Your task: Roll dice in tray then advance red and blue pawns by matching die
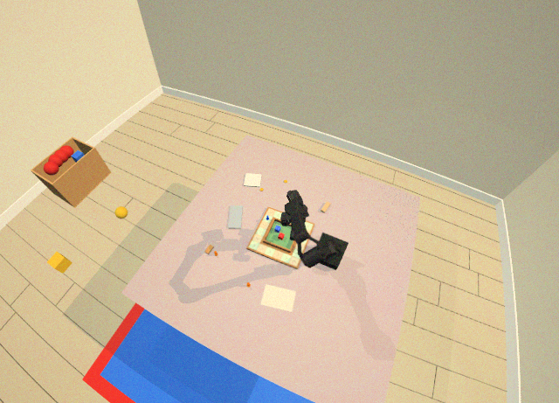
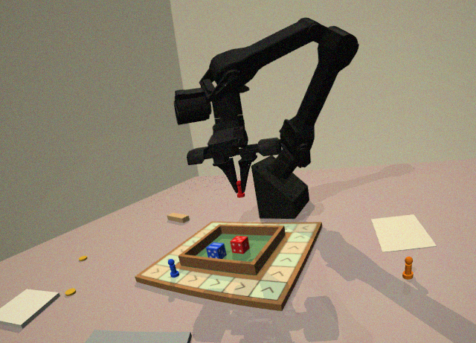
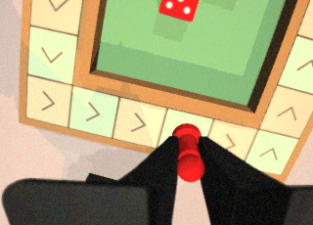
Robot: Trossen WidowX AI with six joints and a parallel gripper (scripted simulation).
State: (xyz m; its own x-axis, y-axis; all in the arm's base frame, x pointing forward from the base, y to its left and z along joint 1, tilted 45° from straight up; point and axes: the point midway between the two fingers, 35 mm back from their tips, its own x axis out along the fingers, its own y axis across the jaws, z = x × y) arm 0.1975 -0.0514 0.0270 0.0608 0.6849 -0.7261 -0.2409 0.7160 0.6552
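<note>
Pale walls (image 1: 338, 73) (image 2: 76, 101) enclose the work area, and a pink surface (image 1: 334, 326) (image 2: 115, 235) (image 3: 10, 152) extends below the pincer (image 1: 295, 209) (image 2: 239, 189) (image 3: 187, 144). The pincer is closed on the red pawn (image 2: 239, 189) (image 3: 189, 149), gripping it between the fingertips, clear of the game board (image 1: 259, 250) (image 2: 215, 282) (image 3: 93, 112). In the exterior view, the pawn's base points downward, slightly below the fingertips.

Lower than the pincer, the tray (image 1: 278, 246) (image 2: 217, 264) (image 3: 171, 95) contains both the blue die (image 1: 277, 228) (image 2: 216, 251) and the red die (image 1: 281, 236) (image 2: 239, 245) (image 3: 181, 2). The dice lie apart from each other. The blue pawn (image 1: 267, 218) (image 2: 173, 268) stands upright on the board, below the pincer and to its left in the exterior view. An orange pawn (image 1: 248, 284) (image 2: 407, 268) stands off the board, below and to the right of the pincer in that view. The arm base (image 1: 341, 256) (image 2: 268, 201) is also to its right there
</note>
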